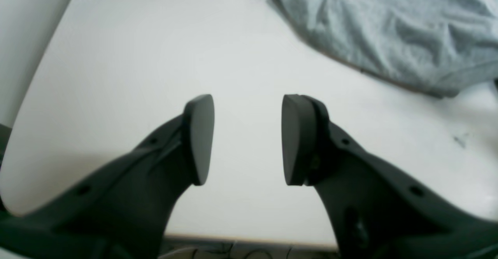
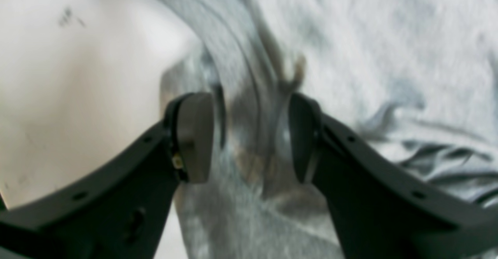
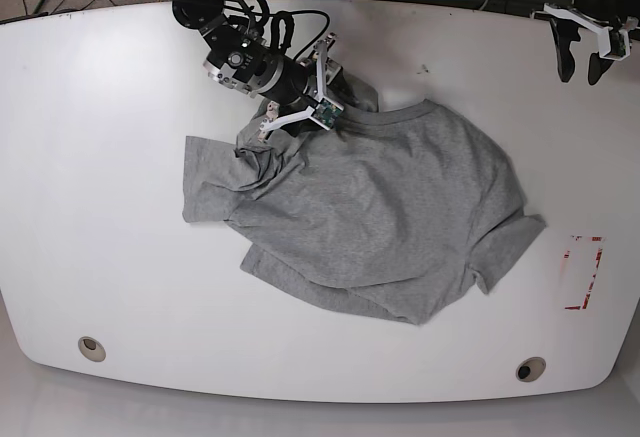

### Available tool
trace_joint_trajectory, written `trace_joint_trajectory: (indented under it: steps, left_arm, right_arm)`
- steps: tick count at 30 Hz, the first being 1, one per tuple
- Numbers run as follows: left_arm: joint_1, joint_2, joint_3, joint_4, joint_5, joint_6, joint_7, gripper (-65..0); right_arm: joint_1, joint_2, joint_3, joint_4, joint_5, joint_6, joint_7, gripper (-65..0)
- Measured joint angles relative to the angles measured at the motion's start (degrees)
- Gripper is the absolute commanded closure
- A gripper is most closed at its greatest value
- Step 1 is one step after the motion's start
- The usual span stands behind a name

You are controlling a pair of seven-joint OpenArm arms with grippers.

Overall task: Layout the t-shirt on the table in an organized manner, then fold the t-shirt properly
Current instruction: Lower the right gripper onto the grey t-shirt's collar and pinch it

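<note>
Lying crumpled across the middle of the table (image 3: 90,257), the t-shirt (image 3: 380,227) shows no lettering, 1 sleeve spread toward the left and another toward the red-marked rectangle (image 3: 583,272) on the right, with its far edge bunched into a ridge. The likely trouble is at that ridge: the cloth there seems doubled, so a pinch could catch 2 layers and drag the whole shirt into a tighter heap instead of spreading it; a shallow bite could also slip off the fold. The right gripper (image 2: 251,138) sits over this bunch at the far side, jaws parted about halfway, a raised fold standing between the pads but not clamped, as far as the blurred wrist view shows. The left gripper (image 1: 248,140) hangs over the far right corner, well apart from the shirt, jaws parted and empty over bare table.
</note>
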Motion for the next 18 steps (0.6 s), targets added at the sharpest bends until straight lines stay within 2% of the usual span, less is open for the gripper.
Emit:
trace_joint_trajectory:
  steps: [5,13,16,18]
  left_arm:
    - [-0.6,0.0,0.0,0.0,0.0,0.0,1.0,-26.9]
    - [-0.3,0.0,0.0,0.0,0.0,0.0,1.7,-26.9]
    - [-0.3,0.0,0.0,0.0,0.0,0.0,1.7,-26.9]
    - [-0.3,0.0,0.0,0.0,0.0,0.0,1.7,-26.9]
  right_arm:
    - [-0.2,1.1,0.0,-1.0,0.0,-0.5,1.8,-29.8]
    - [-0.2,0.8,0.0,-3.8,0.0,-0.5,4.3,-28.9]
    - [-0.2,0.8,0.0,-4.0,0.0,-0.5,4.4,-23.3]
    - [-0.2,0.8,0.0,-4.0,0.0,-0.5,4.5,-17.3]
